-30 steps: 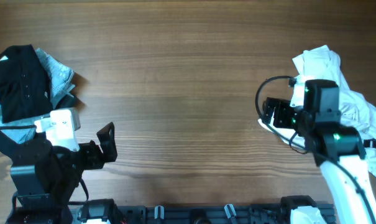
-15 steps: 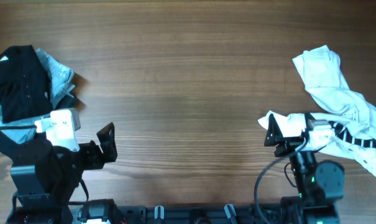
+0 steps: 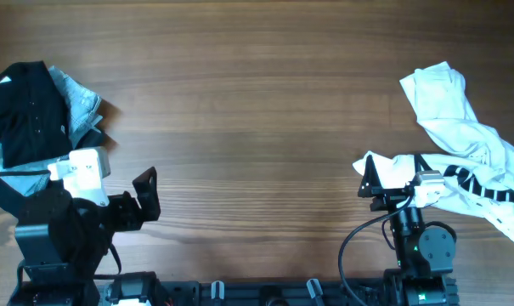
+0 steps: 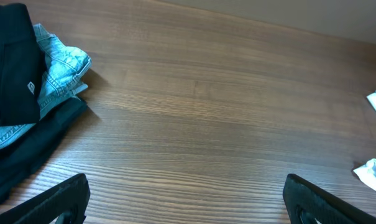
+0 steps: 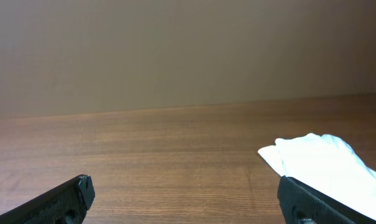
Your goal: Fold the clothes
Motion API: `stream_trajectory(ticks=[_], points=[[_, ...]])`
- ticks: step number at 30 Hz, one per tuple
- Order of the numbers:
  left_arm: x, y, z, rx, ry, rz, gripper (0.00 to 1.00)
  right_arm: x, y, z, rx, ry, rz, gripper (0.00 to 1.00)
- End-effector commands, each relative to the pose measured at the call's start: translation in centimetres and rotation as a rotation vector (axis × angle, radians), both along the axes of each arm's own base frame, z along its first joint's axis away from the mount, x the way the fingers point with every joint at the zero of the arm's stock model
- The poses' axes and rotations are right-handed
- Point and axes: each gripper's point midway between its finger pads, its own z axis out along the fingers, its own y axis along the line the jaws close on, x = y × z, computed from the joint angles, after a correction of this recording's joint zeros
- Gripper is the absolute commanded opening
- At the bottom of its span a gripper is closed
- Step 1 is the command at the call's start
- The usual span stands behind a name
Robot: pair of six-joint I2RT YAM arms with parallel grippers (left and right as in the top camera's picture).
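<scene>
A white garment (image 3: 454, 119) lies crumpled at the table's right, with a black-striped part (image 3: 486, 183) near the front. It also shows in the right wrist view (image 5: 327, 163) and at the right edge of the left wrist view (image 4: 373, 172). A pile with a black garment (image 3: 25, 110) over light denim (image 3: 80, 104) lies at the far left; both show in the left wrist view, the black garment (image 4: 10, 62) and the denim (image 4: 62, 67). My left gripper (image 3: 146, 197) (image 4: 188, 208) is open and empty over bare wood. My right gripper (image 3: 369, 182) (image 5: 186, 205) is open and empty, over the front-left end of the white garment.
The wooden table (image 3: 257, 102) stretches between the two piles. Both arm bases stand at the front edge. A plain wall (image 5: 188, 50) rises behind the table's far edge.
My right arm has pulled back toward the front edge and lowered, holding nothing. The left arm and both piles have not moved.
</scene>
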Motion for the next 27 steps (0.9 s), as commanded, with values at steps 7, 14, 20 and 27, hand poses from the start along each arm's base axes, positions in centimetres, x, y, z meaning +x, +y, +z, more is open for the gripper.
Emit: stream_trajectory(ticks=[7, 14, 20, 27], points=[[0.0, -0.2, -0.1, -0.016, 0.0, -0.002, 1.0, -0.1, -0.2, 0.3, -0.018, -0.017, -0.012, 1.0], [0.0, -0.2, -0.1, -0.016, 0.0, -0.002, 1.0, -0.1, -0.2, 0.4, -0.018, -0.017, -0.012, 1.0], [0.0, -0.2, -0.1, -0.016, 0.0, -0.002, 1.0, -0.1, -0.2, 0.3, -0.019, -0.017, -0.012, 1.0], [-1.9, 0.6, -1.5, 0.019, -0.008, 0.038, 1.0, -0.1, -0.2, 0.4, -0.019, -0.017, -0.011, 1.0]])
